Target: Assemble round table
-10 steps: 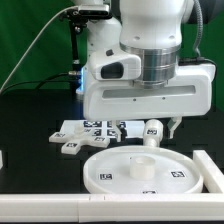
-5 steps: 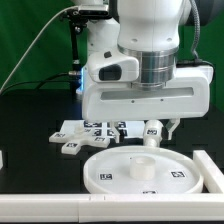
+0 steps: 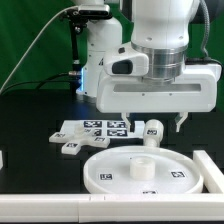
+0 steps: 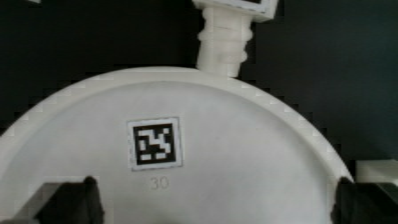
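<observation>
The round table's top, a large white disc (image 3: 112,172) with a raised rim and central hub (image 3: 143,168), lies flat near the front. In the wrist view the disc (image 4: 249,120) fills most of the picture and shows a square tag (image 4: 157,140). Just beyond its far rim lies the short white leg (image 3: 153,131) (image 4: 226,42). My gripper (image 3: 155,123) (image 4: 217,205) hangs open above the disc's far part. Its dark fingertips (image 4: 71,203) stand wide apart over the disc, with nothing between them. A small white piece (image 3: 70,148), possibly the base, lies left of the leg.
The marker board (image 3: 95,128) lies behind the disc towards the exterior view's left. A white rail (image 3: 60,206) runs along the front edge. A white block (image 3: 209,166) stands right of the disc. The arm's body fills the upper middle.
The arm's hand has shifted towards the exterior view's right and slightly up. The jaws have stayed open, and the disc and leg have not moved.
</observation>
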Controlling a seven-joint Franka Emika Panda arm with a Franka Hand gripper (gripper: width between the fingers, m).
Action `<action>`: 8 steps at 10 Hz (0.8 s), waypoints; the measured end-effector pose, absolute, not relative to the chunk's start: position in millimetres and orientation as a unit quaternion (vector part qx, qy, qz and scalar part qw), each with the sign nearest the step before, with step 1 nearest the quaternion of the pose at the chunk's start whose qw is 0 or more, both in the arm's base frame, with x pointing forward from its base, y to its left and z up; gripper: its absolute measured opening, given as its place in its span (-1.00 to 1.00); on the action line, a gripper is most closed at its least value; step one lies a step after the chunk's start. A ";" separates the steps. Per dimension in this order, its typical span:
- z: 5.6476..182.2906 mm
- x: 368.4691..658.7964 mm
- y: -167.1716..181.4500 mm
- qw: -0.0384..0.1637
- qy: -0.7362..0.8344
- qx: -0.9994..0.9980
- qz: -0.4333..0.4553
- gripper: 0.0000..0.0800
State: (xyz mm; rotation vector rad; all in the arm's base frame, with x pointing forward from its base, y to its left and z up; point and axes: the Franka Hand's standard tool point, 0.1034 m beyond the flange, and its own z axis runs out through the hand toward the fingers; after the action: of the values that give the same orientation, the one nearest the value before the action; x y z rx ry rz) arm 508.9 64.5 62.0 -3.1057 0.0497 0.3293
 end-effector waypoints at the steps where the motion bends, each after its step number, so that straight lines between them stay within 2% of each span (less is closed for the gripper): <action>1: 61.9 508.6 64.7 0.009 0.016 -0.994 0.106 0.62; 2: 62.1 499.9 67.2 0.008 0.034 -0.993 0.111 0.62; 4: 53.0 458.5 78.5 0.002 0.060 -0.989 0.134 0.62; 8: 45.2 452.4 78.7 0.003 0.076 -0.988 0.134 0.62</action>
State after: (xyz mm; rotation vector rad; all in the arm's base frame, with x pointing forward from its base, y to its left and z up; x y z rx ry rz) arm 452.4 78.7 45.2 -3.0975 0.2389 0.4192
